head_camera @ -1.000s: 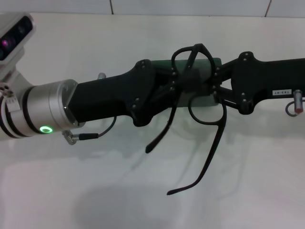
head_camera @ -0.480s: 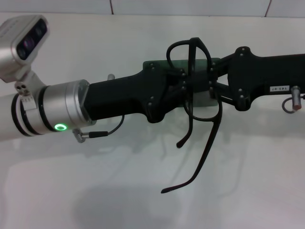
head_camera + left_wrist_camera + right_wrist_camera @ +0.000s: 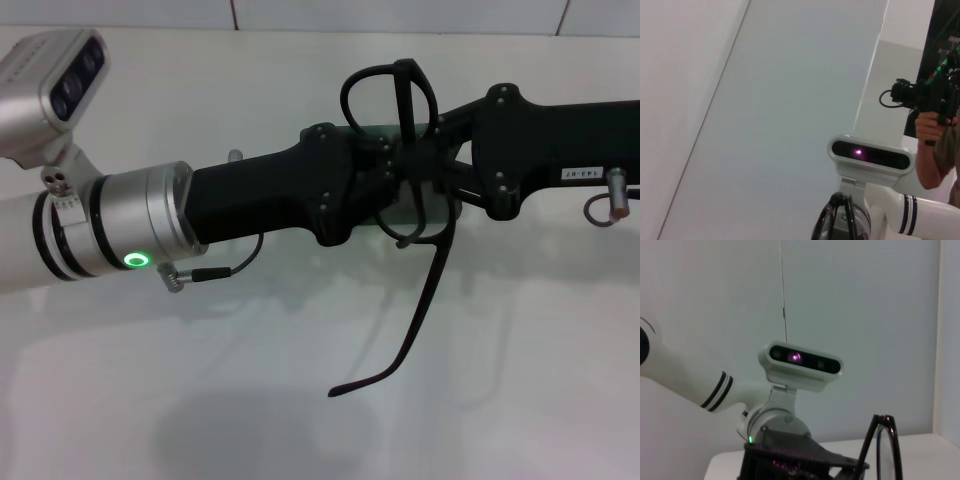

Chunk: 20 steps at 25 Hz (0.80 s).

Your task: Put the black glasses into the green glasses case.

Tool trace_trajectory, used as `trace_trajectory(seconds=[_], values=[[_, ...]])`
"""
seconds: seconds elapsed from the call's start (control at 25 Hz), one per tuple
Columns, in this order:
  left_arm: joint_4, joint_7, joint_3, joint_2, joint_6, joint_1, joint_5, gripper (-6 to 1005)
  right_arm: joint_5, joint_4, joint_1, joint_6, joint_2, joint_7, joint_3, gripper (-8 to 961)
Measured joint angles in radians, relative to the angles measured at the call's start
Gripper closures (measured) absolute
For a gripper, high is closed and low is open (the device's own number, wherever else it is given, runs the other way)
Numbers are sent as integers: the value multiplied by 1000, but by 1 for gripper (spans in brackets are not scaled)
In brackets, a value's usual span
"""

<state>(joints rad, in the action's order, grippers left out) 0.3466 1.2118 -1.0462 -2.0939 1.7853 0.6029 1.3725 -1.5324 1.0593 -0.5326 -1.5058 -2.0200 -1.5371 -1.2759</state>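
The black glasses (image 3: 408, 95) hang in the air between my two grippers at mid-table, frame turned on edge, one temple arm (image 3: 420, 312) trailing down toward me. My left gripper (image 3: 392, 168) reaches in from the left and is shut on the frame. My right gripper (image 3: 437, 172) comes in from the right and meets the glasses from the other side. The green glasses case (image 3: 372, 127) lies on the table behind and under both grippers, mostly hidden. The glasses also show in the left wrist view (image 3: 837, 220) and in the right wrist view (image 3: 887, 450).
The white table (image 3: 300, 400) stretches toward me beneath the arms. The left arm's wrist camera (image 3: 55, 75) sticks up at the far left. A person holding a camera (image 3: 930, 100) stands in the background of the left wrist view.
The left gripper carried the glasses right and slightly down, turning them more on edge. The shorter hanging temple arm swung up against the frame. The right gripper rose slightly.
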Motion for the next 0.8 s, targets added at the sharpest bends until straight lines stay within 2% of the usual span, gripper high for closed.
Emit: trace_trajectory(seconds=[0.6, 0.8], values=[[0, -2, 1, 0, 2, 2, -14, 987, 6, -12, -6, -6, 2, 6, 1, 849], [0, -2, 2, 0, 32, -3, -17, 986, 5, -34, -1, -8, 3, 16, 32, 849]])
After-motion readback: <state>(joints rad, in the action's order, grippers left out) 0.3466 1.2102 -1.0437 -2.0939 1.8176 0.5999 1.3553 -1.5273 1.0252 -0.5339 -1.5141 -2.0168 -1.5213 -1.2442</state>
